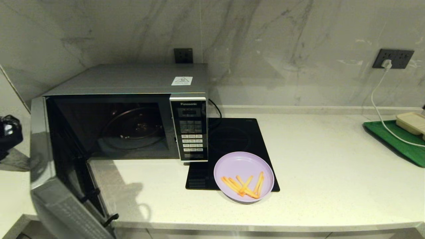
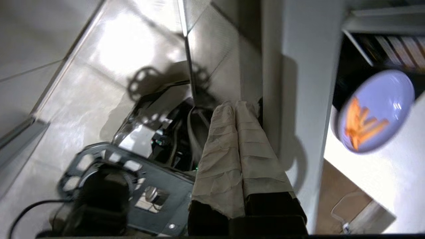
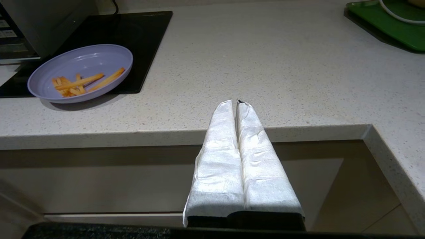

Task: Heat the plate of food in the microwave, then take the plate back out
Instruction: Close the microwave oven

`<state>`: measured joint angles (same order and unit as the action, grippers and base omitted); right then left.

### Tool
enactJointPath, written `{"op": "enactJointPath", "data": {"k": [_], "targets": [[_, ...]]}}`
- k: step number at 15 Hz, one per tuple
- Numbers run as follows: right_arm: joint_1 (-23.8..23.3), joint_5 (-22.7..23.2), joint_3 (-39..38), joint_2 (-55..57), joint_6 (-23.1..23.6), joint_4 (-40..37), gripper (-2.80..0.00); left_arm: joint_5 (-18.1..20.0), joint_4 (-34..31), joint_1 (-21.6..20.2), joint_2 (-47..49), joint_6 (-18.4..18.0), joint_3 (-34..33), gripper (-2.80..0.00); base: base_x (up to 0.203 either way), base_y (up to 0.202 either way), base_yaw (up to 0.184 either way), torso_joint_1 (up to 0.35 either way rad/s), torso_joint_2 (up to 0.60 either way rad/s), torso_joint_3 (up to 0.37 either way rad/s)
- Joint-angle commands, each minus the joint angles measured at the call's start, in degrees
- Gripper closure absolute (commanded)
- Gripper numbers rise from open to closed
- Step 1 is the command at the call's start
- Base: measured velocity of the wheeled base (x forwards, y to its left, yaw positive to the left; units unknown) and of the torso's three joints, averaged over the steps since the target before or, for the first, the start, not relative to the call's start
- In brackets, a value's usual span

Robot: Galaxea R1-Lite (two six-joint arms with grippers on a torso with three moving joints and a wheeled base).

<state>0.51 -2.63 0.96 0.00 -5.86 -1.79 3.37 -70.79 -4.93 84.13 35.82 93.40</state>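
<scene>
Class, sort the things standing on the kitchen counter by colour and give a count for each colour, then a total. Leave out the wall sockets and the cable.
Silver: 1, the microwave
Black: 1, the induction hob
Lilac: 1, the plate of food
Green: 1, the tray
Beige: 1, the lidded box
Total: 5

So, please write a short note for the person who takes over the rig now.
Left gripper: shut, empty, above counter height beside the open door.
Right gripper: shut, empty, parked before the counter edge.
Microwave: door swung open, cavity empty.
Plate of food: on the counter, partly on the black hob.
Left to do: load the plate, close, heat, take out.
</scene>
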Motion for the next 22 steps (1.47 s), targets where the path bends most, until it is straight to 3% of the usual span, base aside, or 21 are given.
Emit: {"op": "enactJointPath", "data": {"k": [1, 3, 4, 7, 10, 16, 22], "targets": [[0.02, 0.00, 0.00, 0.00, -0.08, -0.05, 0.00, -3.35, 2.17, 9.91, 1.23, 4.82, 0.48, 0.00, 0.000, 0.000, 0.000, 0.000, 0.00, 0.000], [0.02, 0.00, 0.00, 0.00, -0.02, -0.05, 0.00, -7.18, 4.80, 15.89, 3.55, 9.82, 2.52, 0.00, 0.000, 0.000, 0.000, 0.000, 0.00, 0.000], [0.02, 0.00, 0.00, 0.00, -0.02, -0.05, 0.00, -7.87, 6.05, 18.23, 3.95, 10.48, 3.25, 0.00, 0.000, 0.000, 0.000, 0.000, 0.00, 0.000], [0.02, 0.00, 0.00, 0.00, -0.02, -0.05, 0.00, -10.09, 11.80, 25.67, 6.01, 10.57, 3.68, 0.00, 0.000, 0.000, 0.000, 0.000, 0.00, 0.000], [0.02, 0.00, 0.00, 0.00, -0.02, -0.05, 0.00, -17.05, 14.31, 31.90, 10.28, 10.60, 3.71, 0.00, 0.000, 0.000, 0.000, 0.000, 0.00, 0.000], [0.02, 0.00, 0.00, 0.00, -0.02, -0.05, 0.00, -20.70, 25.02, 34.03, 15.47, 8.92, 4.51, 0.00, 0.000, 0.000, 0.000, 0.000, 0.00, 0.000], [0.02, 0.00, 0.00, 0.00, -0.02, -0.04, 0.00, -23.54, 39.75, 33.94, 19.58, 0.09, 4.46, 0.00, 0.000, 0.000, 0.000, 0.000, 0.00, 0.000]]}}
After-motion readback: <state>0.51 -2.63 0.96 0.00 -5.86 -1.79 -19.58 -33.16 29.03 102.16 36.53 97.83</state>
